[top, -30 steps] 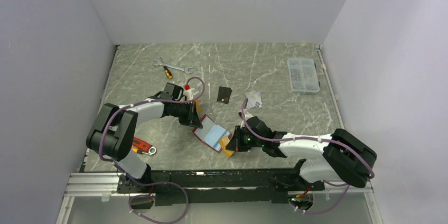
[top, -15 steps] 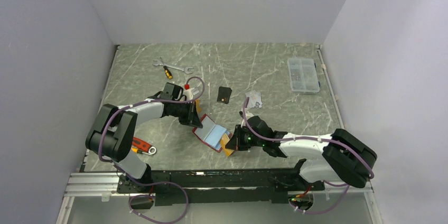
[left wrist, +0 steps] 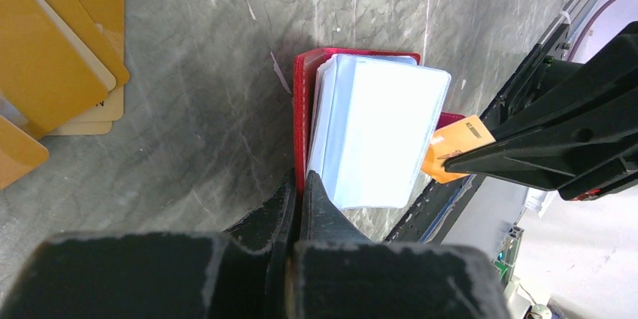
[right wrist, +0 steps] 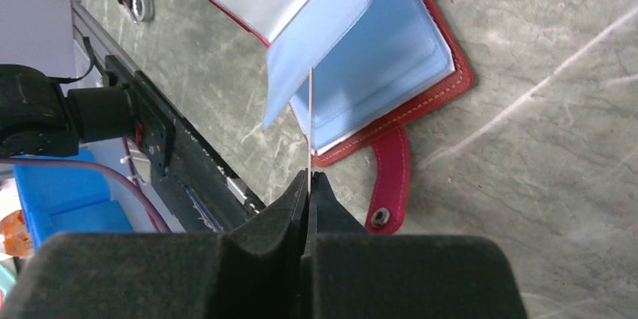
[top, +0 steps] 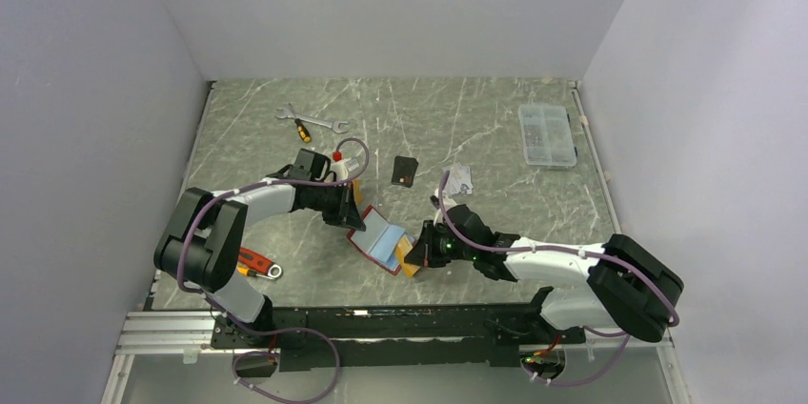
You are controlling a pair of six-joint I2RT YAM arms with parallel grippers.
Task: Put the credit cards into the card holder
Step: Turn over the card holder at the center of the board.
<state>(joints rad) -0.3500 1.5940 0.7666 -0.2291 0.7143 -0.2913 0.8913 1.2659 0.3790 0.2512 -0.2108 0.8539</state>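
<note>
Found right gripper (right wrist: pixel 309 177) nearest the table's front edge, jaws pressed fully together on a single orange card (right wrist: pixel 311 123), held edge-on and upright. Compared against the preceding views: logged a small advance up and to the left, bringing the card's leading edge from just beside the card holder (top: pixel 378 237) to the mouth of its clear sleeves (right wrist: pixel 331 25). From the right wrist view, placed the card's edge against the lip of a lifted sleeve; could not confirm entry into a pocket. Noted the holder lying open on the table, snap tab (right wrist: pixel 390 176) splayed toward the gripper, position unaltered.

Found left gripper (left wrist: pixel 299 183) beyond it, closed tight on one edge of the red cover, apparently anchoring it; no shift recorded.

Judged insertion begun, not finished: further push along the sleeve line required, with risk of buckling the sleeve or sliding between pockets.

Further back, recorded orange stack (left wrist: pixel 60 56) beside the left arm, black card (top: pixel 405 171) and silver-grey cards (top: pixel 457 176) mid-table, all awaiting loading. Toward the far edge, recorded clear compartment box (top: pixel 547 135), wrench (top: pixel 314 120) and screwdriver (top: pixel 301 129), uninvolved.
</note>
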